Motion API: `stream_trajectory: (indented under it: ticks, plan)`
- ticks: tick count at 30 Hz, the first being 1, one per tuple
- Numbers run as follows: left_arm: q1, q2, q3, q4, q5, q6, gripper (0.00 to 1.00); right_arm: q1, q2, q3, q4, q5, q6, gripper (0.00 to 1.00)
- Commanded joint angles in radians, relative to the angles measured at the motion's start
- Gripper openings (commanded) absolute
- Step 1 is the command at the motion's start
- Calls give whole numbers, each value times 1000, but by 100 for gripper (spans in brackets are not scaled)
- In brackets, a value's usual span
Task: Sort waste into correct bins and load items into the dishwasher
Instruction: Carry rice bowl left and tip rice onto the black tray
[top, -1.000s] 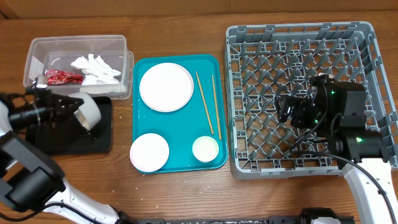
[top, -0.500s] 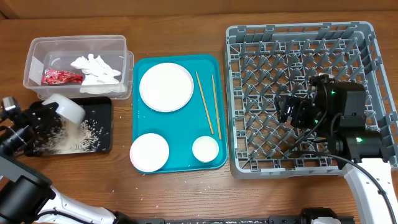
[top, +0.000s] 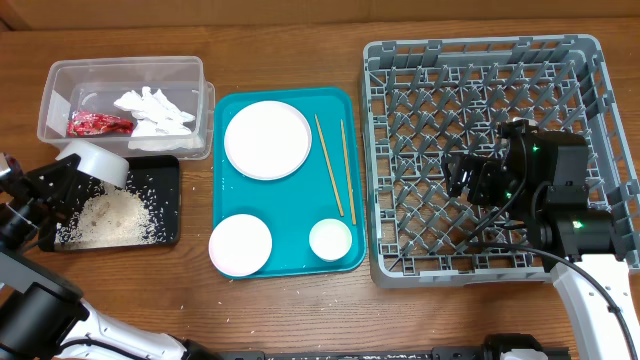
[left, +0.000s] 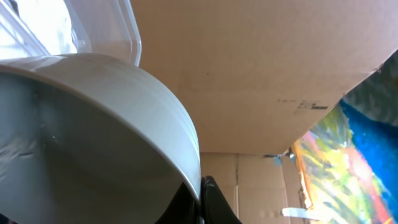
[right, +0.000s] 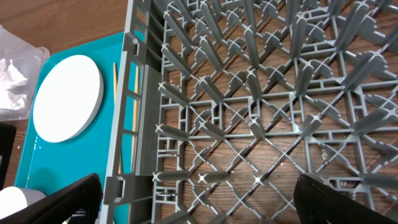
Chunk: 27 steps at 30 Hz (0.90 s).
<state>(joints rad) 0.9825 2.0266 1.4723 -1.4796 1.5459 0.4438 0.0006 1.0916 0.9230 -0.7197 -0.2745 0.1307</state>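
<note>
Rice grains (top: 108, 212): spread inside black tray (top: 172, 170), left of frame. Left gripper (top: 68, 180) clamps white bowl (top: 97, 163), which is tipped over the tray's upper-left corner. Clear tub (top: 60, 80), upper left, holds red wrapper (top: 95, 124) and napkin pieces (top: 152, 108). Teal tray (top: 345, 110), centre, carries two white plates, cup (top: 330, 238) and chopsticks (top: 329, 165). Right gripper (top: 468, 177) hangs over dish rack (top: 480, 60), right of frame, fingers spread wide.
</note>
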Motion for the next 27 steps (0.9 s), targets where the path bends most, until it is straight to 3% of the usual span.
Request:
stream_trajectory:
  ticks: [1,10,13,16,22,27]
  plan:
    - [7,-26,-5,53,35,-7,4,-2,-1,27,3,-8,-1,100]
    - [6,-26,-5,328,-59,-48,4,-2,-1,27,3,-8,-1,100]
    - [5,-26,-5,327,-45,-68,4,-2,-1,27,3,-8,-1,100]
    - [5,-26,-5,301,-43,-167,4,-2,-1,27,3,-8,-1,100]
    - [-72,-87,19,145,-109,-1,4,-2,0,27,10,-8,0,100]
    - [-250,-209,34,146,-259,-5,4,-2,0,27,15,-8,-1,100]
